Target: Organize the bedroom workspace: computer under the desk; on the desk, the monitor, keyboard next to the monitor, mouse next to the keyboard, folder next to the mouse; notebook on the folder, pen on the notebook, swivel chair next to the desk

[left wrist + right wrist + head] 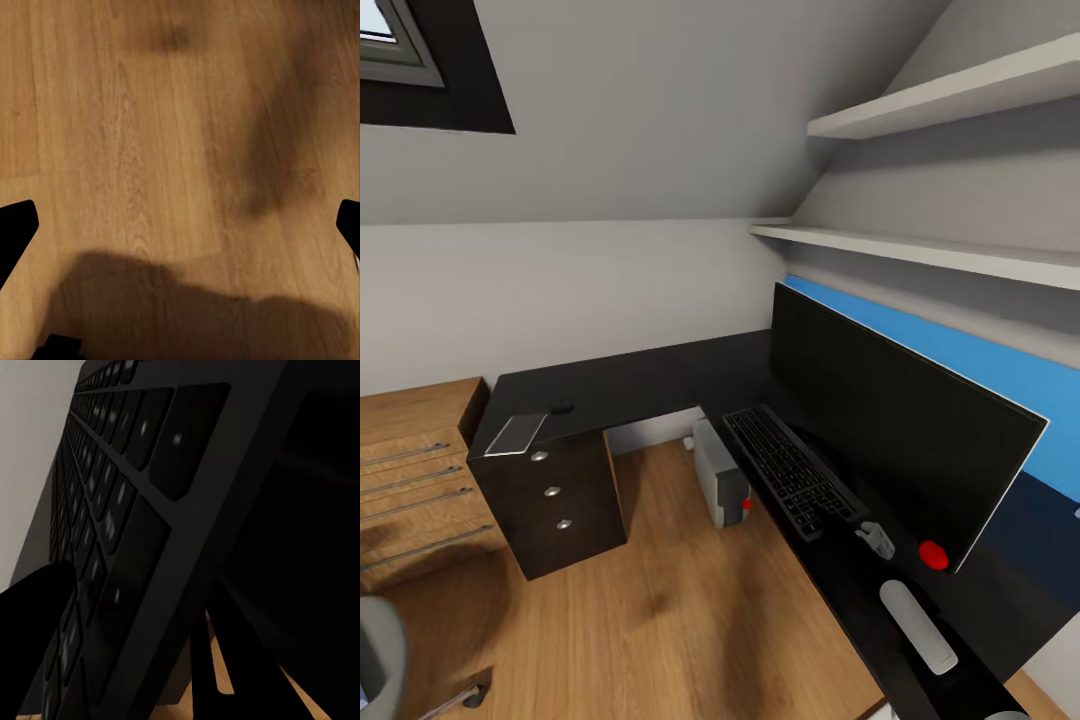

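The desk (630, 385) carries the monitor (890, 440) along its right wing, with the keyboard (792, 470) lying in front of it. My right gripper (875, 538) is at the keyboard's near end. In the right wrist view the keyboard (127, 510) sits very close, with one dark finger (45, 630) over its keys. The computer (720, 480) stands under the desk. The mouse (562, 408) rests on the left wing beside a flat grey pad (515, 435). The swivel chair (380, 650) shows at the lower left. My left gripper (180, 225) hangs open over bare floor. A blue edge of the folder shows on the chair; notebook and pen are out of view.
A light wooden chest (415, 480) with bar handles stands left of the desk's drawer unit (555, 500). Two white shelves (940, 250) run above the monitor under a sloped ceiling. Wooden floor (680, 620) lies open between the chair and the desk.
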Controlling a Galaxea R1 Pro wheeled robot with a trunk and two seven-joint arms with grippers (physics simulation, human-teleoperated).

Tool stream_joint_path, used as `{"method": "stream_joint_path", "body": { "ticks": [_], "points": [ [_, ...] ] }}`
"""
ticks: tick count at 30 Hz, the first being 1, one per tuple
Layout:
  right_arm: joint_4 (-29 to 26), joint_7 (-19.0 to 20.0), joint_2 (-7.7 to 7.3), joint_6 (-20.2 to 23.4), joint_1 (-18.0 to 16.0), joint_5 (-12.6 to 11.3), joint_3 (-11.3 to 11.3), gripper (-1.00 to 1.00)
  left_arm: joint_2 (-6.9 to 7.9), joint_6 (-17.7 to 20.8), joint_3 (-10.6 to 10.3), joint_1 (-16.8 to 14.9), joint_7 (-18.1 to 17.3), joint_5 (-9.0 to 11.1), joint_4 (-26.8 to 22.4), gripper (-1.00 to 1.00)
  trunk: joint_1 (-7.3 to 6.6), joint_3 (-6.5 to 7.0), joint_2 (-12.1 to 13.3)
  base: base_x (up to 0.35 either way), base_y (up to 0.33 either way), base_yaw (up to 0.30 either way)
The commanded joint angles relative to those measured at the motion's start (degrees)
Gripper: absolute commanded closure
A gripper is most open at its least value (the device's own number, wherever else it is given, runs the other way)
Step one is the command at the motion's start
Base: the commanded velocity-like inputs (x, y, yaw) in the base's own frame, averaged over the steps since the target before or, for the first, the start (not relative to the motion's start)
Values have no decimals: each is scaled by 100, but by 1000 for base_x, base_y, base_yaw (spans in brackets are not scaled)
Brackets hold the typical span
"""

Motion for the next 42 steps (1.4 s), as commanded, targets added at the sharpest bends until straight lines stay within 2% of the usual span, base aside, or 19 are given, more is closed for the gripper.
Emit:
{"method": "stream_joint_path", "body": {
  "ticks": [1,22,27,32,36,42],
  "points": [
    [-1,8,-5,6,-4,-44,10,100,-2,-15,-30,-5,-41,61,12,-100,0,-6,-4,5,-6,0],
    [121,8,8,4,-3,-44,10,100,-2,-20,-34,-5,-26,33,12,-100,0,-6,-4,-17,-45,0],
    [162,8,9,4,-5,-44,10,100,-10,-24,-35,-5,-23,27,12,-100,110,-96,-204,0,0,0],
    [166,8,9,4,-4,-44,8,100,-11,-24,-35,-5,-23,26,12,-100,110,-96,-204,0,0,0],
    [167,8,9,1,-3,-44,4,100,-11,-24,-35,-5,-23,26,12,-100,198,-168,-365,0,0,0],
    [167,8,9,-2,-3,-44,3,100,-7,-23,-29,-5,-23,31,12,-100,198,-168,-365,0,0,0]
  ]
}}
